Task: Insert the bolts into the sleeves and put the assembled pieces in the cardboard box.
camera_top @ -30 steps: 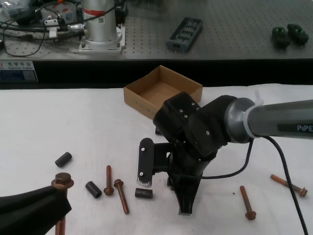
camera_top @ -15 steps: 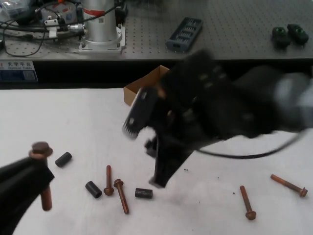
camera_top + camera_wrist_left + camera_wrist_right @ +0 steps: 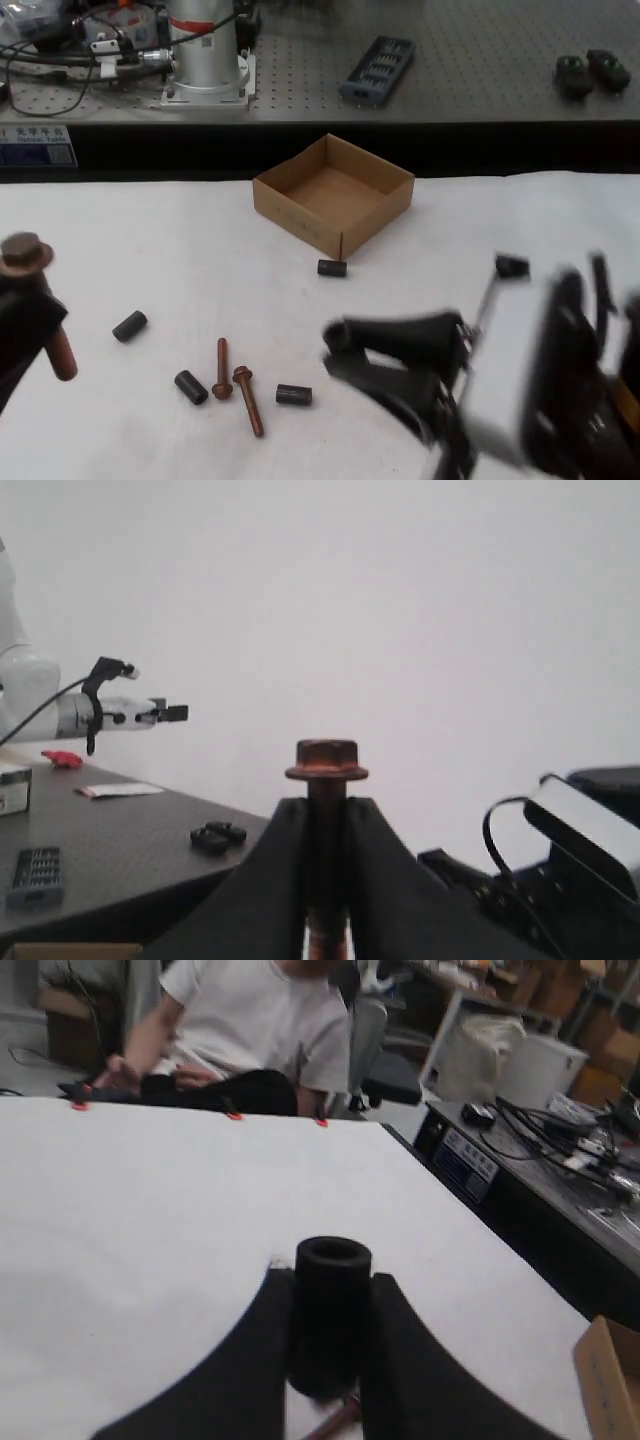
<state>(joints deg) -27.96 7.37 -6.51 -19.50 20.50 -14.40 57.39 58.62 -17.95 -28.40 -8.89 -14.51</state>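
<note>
High view, desk: the white desk [image 3: 150,240] carries all the small parts.
High view, cardboard box: the cardboard box [image 3: 300,215] sits open near the back of the desk, about in the middle.
High view, left pincer: the left pincer [image 3: 35,305] is at the left edge, up off the desk. It squeezes the held bolt [image 3: 58,350], which is brown, a bit tilted, with its head on top.
High view, right arm: the right arm [image 3: 540,390] is a blurry shape low on the right side.
High view, loose sleeves: four black loose sleeves lie on the desk. One sleeve [image 3: 332,268] is just in front of the box. A second sleeve [image 3: 129,326], a third sleeve [image 3: 191,387] and a fourth sleeve [image 3: 294,395] lie nearer the front, well apart from the box.
High view, loose bolts: one loose bolt [image 3: 222,365] and another loose bolt [image 3: 250,405] lie between the third and fourth sleeves, heads just beside each other.
Left wrist view, left pincer: the left pincer [image 3: 327,815] is closed on the held bolt [image 3: 326,770]. The bolt stands upright, with its head above the fingers.
Left wrist view, right arm: the right arm [image 3: 590,850] is farther off.
Right wrist view, right pincer: the right pincer [image 3: 329,1285] is closed on the held sleeve [image 3: 330,1320]. The sleeve is black and upright, with its hole on top, above the desk [image 3: 150,1210].
Right wrist view, cardboard box: a corner of the cardboard box [image 3: 605,1375] is farther off.
</note>
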